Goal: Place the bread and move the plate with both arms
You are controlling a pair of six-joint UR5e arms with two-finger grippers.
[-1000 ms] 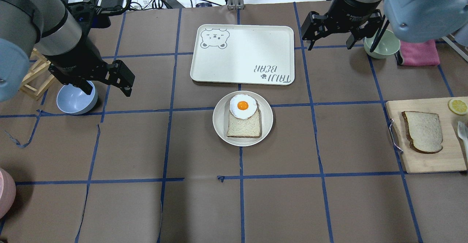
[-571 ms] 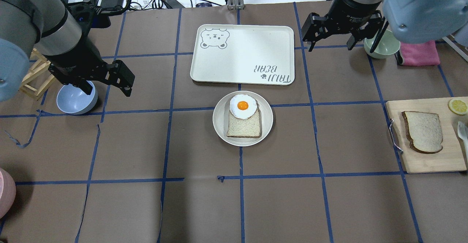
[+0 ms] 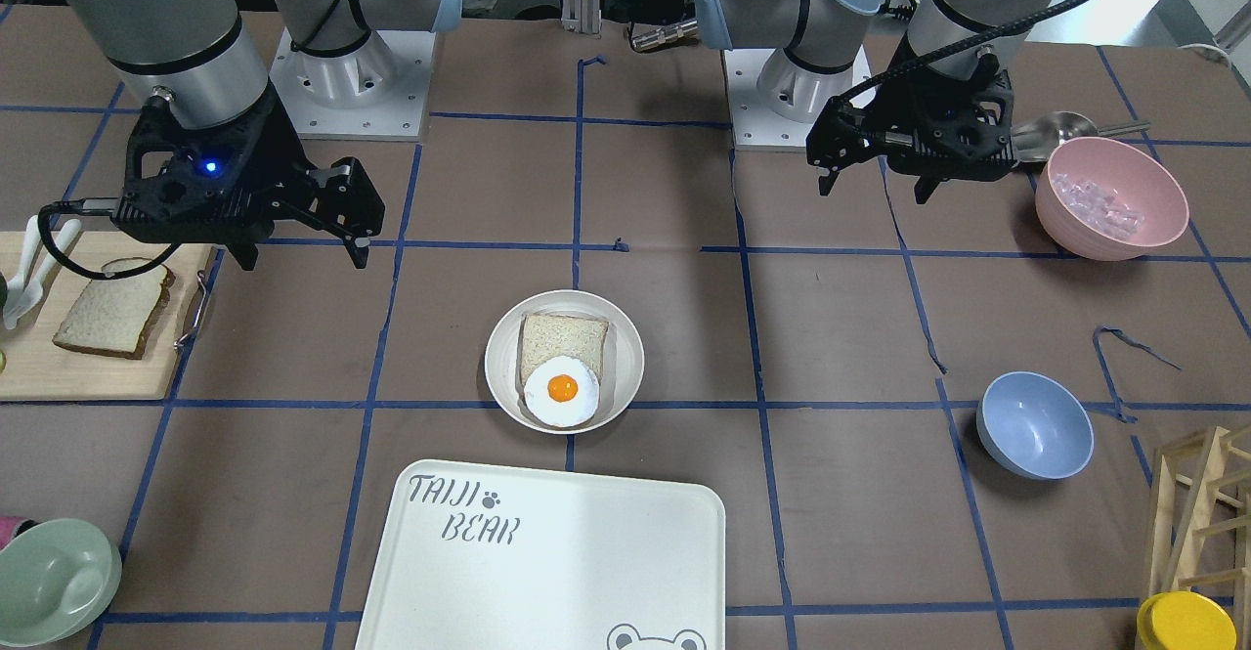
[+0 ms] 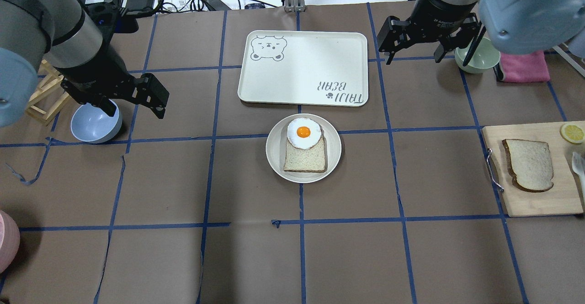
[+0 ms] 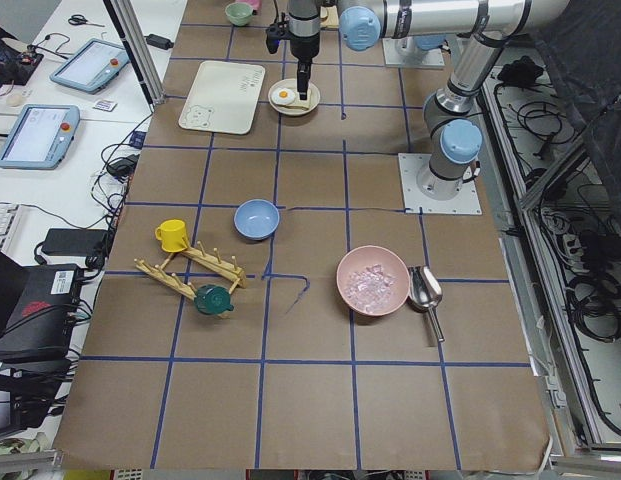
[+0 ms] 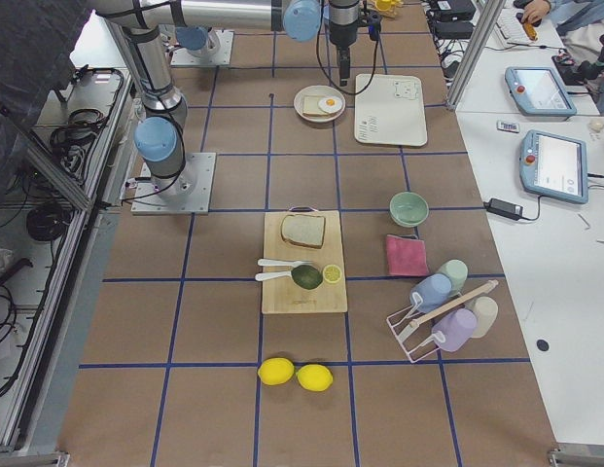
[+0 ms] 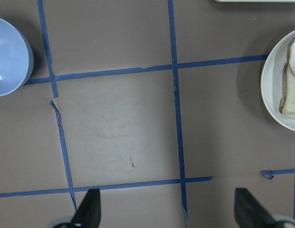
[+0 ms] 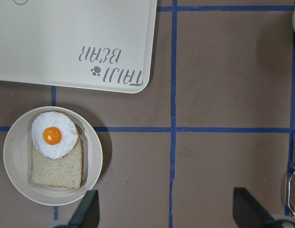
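The bread (image 4: 529, 164), a domed slice with a dark crust, lies on a wooden cutting board (image 4: 532, 201) at the right edge; it also shows in the front view (image 3: 107, 313). The plate (image 4: 274, 151) sits mid-table and holds a squarer slice topped with a fried egg (image 4: 303, 132); its rim shows in the right wrist view (image 8: 14, 156) and the left wrist view (image 7: 273, 90). My left gripper (image 4: 132, 106) is open and empty above bare table, left of the plate. My right gripper (image 4: 413, 59) is open and empty, hovering right of the tray, far from the bread.
The white TAIJI BEAR tray (image 4: 304, 66) lies just behind the plate. A blue bowl (image 4: 95, 123) and a wooden rack (image 4: 41, 96) are at the left. A pale green bowl (image 4: 477, 57) and a pink cloth (image 4: 523, 66) are at the back right. A pink bowl (image 3: 1109, 200) stands near the robot's left.
Both arms have shifted only very slightly. The bread, the plate and the other objects have not moved.
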